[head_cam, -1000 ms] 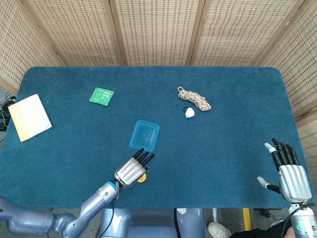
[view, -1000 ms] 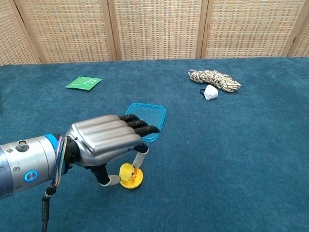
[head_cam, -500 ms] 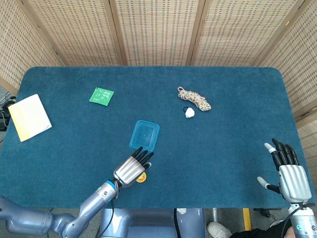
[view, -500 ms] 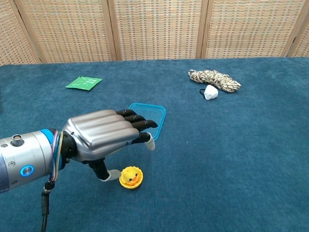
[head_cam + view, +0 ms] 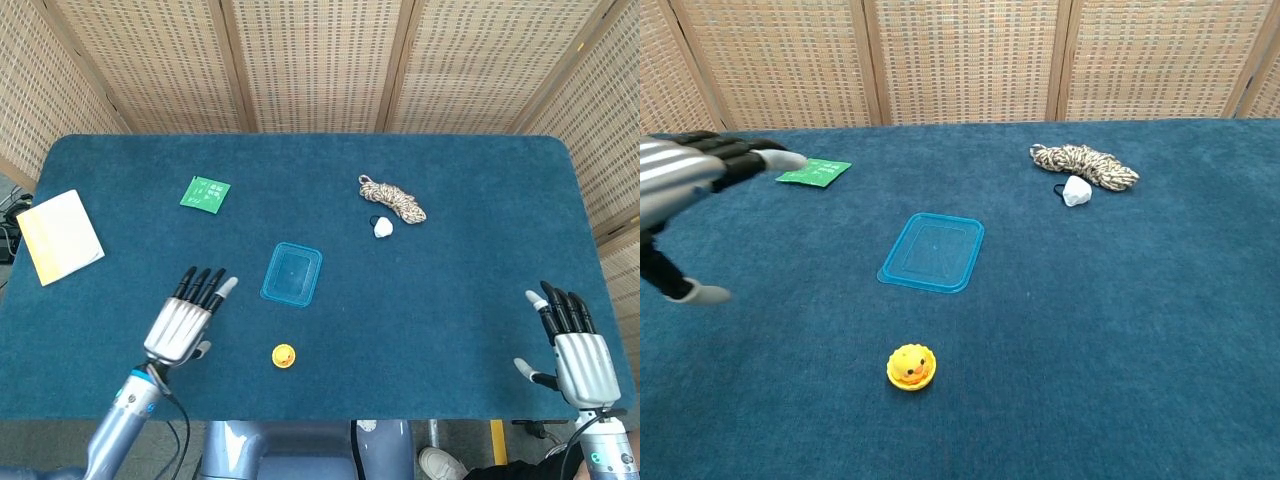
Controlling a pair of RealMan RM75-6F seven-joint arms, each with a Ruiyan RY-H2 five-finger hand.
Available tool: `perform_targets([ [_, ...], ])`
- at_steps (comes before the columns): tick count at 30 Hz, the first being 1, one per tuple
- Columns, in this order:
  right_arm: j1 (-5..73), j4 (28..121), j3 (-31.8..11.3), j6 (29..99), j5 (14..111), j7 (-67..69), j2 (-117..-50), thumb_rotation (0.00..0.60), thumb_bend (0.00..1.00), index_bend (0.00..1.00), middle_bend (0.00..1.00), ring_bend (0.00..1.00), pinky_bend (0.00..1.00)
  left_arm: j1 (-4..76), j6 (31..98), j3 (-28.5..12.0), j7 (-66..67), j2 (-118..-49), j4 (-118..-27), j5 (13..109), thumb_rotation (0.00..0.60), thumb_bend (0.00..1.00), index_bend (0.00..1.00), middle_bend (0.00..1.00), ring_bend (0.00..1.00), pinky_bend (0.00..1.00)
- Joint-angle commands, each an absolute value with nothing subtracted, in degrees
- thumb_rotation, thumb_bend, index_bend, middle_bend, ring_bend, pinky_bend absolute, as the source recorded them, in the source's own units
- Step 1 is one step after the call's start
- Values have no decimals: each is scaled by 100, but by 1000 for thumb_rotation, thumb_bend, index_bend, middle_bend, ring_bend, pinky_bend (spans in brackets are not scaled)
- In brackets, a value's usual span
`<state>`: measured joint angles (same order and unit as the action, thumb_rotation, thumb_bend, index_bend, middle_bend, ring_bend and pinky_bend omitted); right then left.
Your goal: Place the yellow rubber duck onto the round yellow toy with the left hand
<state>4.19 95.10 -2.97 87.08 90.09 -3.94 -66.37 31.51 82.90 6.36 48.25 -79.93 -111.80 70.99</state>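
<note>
Left hand (image 5: 180, 328): fingers (image 5: 203, 285) spread apart, holding nothing, above the table (image 5: 450, 300).
Duck (image 5: 910, 365): sitting on the round yellow toy (image 5: 913, 381), apart from the left fingers, on their right side.
Blue lid (image 5: 292, 273): just beyond the duck.
Right hand (image 5: 577, 352): fingers spread, nothing held, well apart from the duck.

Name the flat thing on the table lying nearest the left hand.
The clear blue lid, just right of the left hand. The green packet and the yellow-edged notepad lie farther off.
</note>
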Motion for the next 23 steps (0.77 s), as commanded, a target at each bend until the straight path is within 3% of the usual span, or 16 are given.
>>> perform_targets([
  [1, 426, 9517, -269, 8695, 9053, -428, -6652, 600, 0, 78, 0, 0, 0, 2470, 9053, 1083, 4473, -7460, -11393, 7620, 600, 141, 0, 0, 0, 0],
  [14, 415, 9449, -269, 8794, 9144, -478, -6723, 600, 0, 36, 0, 0, 0, 1174, 10190, 1433, 3566, -7017, -10696, 8279, 600, 115, 0, 0, 0, 0],
  [23, 441, 9483, -207, 8724, 9214, -611, -6745, 600, 0, 36, 0, 0, 0, 880, 10023, 1326, 3393, -6938, -10467, 8522, 600, 116, 0, 0, 0, 0],
])
